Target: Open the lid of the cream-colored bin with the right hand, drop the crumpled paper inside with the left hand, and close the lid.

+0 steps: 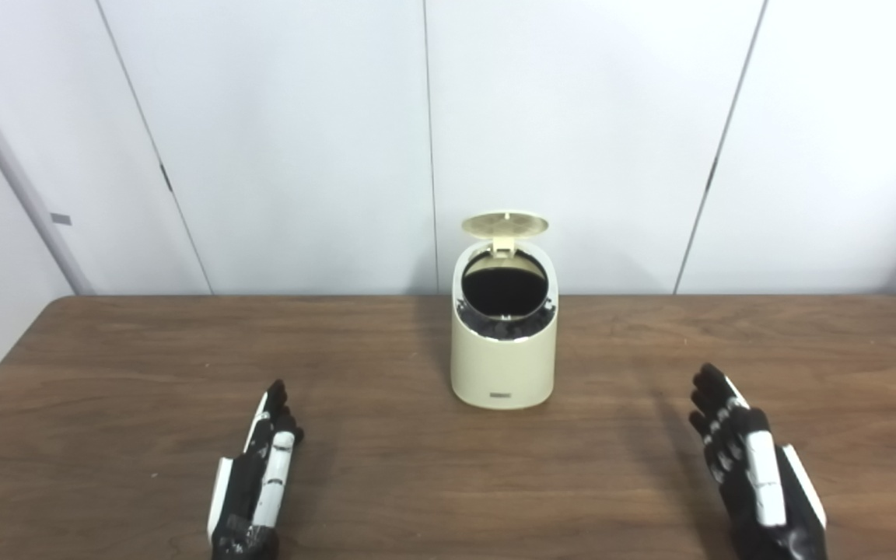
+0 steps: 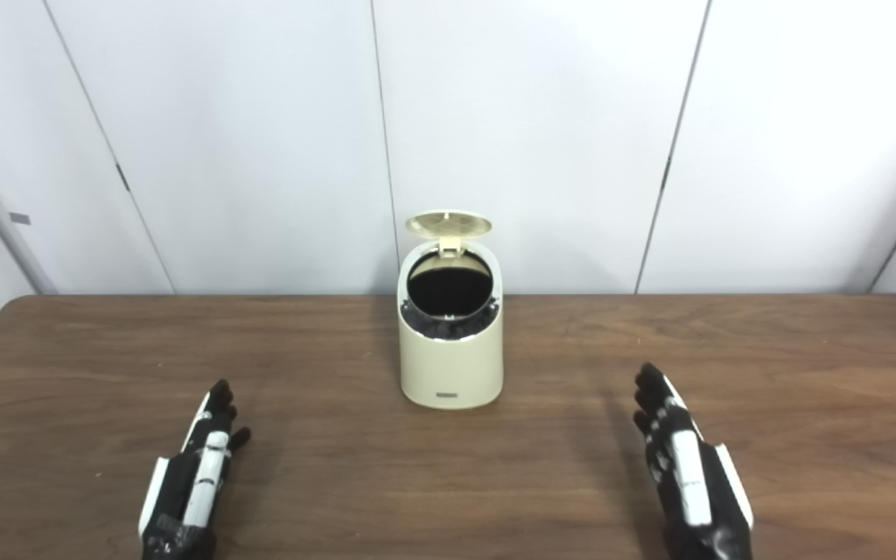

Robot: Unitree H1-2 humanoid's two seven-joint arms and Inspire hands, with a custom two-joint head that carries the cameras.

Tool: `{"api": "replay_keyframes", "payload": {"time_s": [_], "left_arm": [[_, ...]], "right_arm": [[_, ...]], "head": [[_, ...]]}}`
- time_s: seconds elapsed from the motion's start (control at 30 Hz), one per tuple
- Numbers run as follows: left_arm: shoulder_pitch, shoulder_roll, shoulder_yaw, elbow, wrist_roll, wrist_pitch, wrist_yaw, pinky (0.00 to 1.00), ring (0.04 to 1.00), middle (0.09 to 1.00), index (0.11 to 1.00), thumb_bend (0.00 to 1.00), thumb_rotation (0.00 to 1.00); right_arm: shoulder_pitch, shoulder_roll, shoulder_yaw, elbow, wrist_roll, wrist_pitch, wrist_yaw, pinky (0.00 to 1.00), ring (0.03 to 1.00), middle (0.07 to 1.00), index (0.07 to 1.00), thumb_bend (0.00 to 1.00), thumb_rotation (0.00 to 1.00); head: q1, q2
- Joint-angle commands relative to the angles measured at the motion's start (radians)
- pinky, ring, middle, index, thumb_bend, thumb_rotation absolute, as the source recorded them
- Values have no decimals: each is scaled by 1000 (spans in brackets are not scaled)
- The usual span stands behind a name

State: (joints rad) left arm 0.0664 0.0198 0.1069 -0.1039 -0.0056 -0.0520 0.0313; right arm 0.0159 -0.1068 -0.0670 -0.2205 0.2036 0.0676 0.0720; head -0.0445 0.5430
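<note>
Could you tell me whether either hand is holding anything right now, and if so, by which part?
Nothing is held: the left hand and right hand are open, apart from the cream-colored plastic bin.

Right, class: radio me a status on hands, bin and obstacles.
Left hand open, right hand open, both empty. Bin upright, lid up. No paper visible. Nothing in the way.

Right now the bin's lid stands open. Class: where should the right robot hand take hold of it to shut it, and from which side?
Probably the lid's raised front edge, reached from above and the right of the bin. The lid tilts up from a rear hinge, so pressing that free edge down should swing it shut. The right robot hand is open.
</note>
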Motion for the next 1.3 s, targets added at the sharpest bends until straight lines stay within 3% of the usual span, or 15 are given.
{"api": "replay_keyframes", "payload": {"time_s": [0.0, 0.07, 0.1, 0.17, 0.3, 0.4, 0.53, 0.7, 0.87, 1.0, 1.27], "left_arm": [[-54, 11, 4, 231, -5, -128, 5, 1000, 998, 1000, 1000, 483, 814], [-58, 9, 4, 258, -9, -149, 4, 984, 981, 983, 979, 647, 828], [-40, 4, -1, 206, -5, -125, 5, 994, 987, 989, 985, 662, 844], [-7, -7, -8, 107, 0, -80, 5, 999, 994, 995, 996, 561, 818], [11, -12, -14, 51, -4, -50, 7, 1000, 995, 996, 1000, 483, 778], [15, -10, -15, 41, -10, -35, 1, 1000, 1000, 1000, 1000, 454, 772], [18, -3, -12, 36, -22, -32, -7, 1000, 1000, 1000, 1000, 425, 757], [18, -1, 0, 34, -60, -41, -13, 1000, 992, 996, 1000, 380, 724], [16, 1, 6, 32, -74, -31, -11, 1000, 990, 993, 1000, 365, 720], [18, 8, 0, 30, -71, -25, -17, 1000, 998, 998, 1000, 363, 721], [24, 6, -12, 19, -67, -15, -19, 1000, 1000, 1000, 1000, 349, 719]], "right_arm": [[-63, -14, 1, -47, -16, 1, 2, 984, 979, 956, 937, 578, 922], [-92, -23, 4, -47, -36, 1, 3, 980, 976, 953, 938, 571, 930], [-108, -27, 6, -43, -51, -1, 2, 980, 976, 954, 938, 576, 937], [-139, -34, 9, -38, -72, 5, 0, 975, 971, 948, 925, 610, 917], [-205, -49, 22, -38, -121, 30, 3, 970, 969, 951, 923, 602, 913], [-246, -56, 36, -36, -156, 41, 1, 952, 954, 935, 906, 550, 932], [-309, -80, 86, -57, -251, 94, 14, 958, 962, 939, 898, 595, 975], [-398, -118, 157, -96, -374, 183, 51, 924, 969, 952, 925, 536, 1000], [-457, -130, 191, -109, -455, 250, 64, 889, 943, 940, 904, 551, 999], [-501, -152, 226, -96, -528, 256, 86, 902, 947, 947, 910, 528, 1000], [-574, -157, 249, -26, -577, 227, 106, 899, 935, 940, 918, 545, 1000]], "head": [[-4, 0], [-9, -1], [-12, -2], [-20, -7], [-31, -13], [-42, -20], [-69, -25], [-94, -27], [-100, -32], [-99, -32], [-81, -41]]}}
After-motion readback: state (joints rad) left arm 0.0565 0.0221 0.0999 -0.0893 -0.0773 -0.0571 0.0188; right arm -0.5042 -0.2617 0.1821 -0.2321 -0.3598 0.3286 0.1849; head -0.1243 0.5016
